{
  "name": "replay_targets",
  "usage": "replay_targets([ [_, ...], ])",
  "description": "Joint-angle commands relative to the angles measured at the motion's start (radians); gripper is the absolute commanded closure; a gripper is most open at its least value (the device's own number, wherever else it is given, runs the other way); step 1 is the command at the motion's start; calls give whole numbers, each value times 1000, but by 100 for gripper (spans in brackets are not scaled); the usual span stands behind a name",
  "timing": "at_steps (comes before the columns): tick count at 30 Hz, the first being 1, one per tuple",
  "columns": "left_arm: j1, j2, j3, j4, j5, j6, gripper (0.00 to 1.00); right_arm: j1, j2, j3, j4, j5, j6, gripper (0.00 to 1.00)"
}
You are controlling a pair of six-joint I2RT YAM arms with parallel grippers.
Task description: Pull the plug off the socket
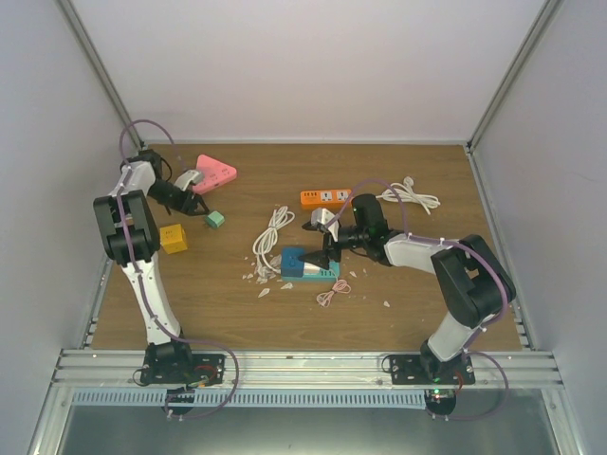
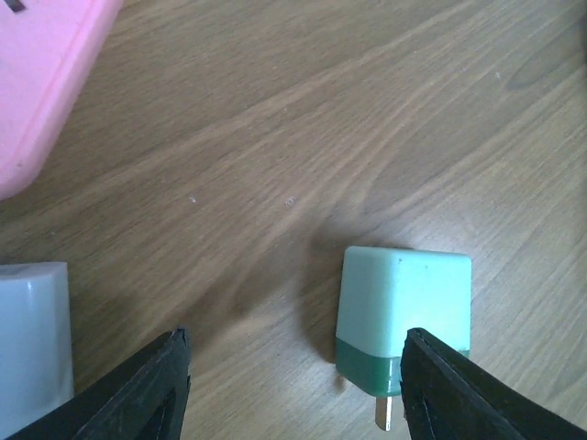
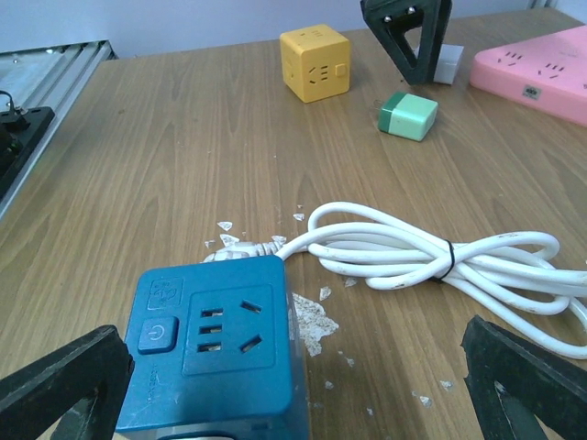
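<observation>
Matt green plastic plug (image 2: 404,307), smooth blue plastic socket cube (image 3: 215,367), grained wood table (image 2: 275,137).

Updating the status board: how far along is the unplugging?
Done: the mint-green plastic plug adapter lies loose on the wooden table, prongs bare, apart from the pink plastic power strip. In hand: nothing; the left gripper is open with the adapter by its right finger, the right gripper open either side of the blue cube socket, whose visible face is empty. Left: probably just backing the arms off.

a robotics lab cell: plain white panel walls (image 1: 313,66) and aluminium rails (image 1: 303,365) box in a wooden table (image 1: 237,322).
</observation>
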Motion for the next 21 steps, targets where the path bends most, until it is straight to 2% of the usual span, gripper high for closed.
replay_targets([
  [1, -3, -76, -10, 56, 10, 13, 35, -16, 1, 40, -34, -5, -32, 0],
  [10, -91, -361, -241, 230, 40, 110, 23, -82, -73, 60, -222, -14, -188, 0],
  [16, -209, -541, -432, 316, 126, 213, 17, -98, -128, 20, -385, -22, -350, 1],
  [21, -336, -645, -601, 403, 183, 270, 10, -97, -164, -12, -431, -6, -390, 3],
])
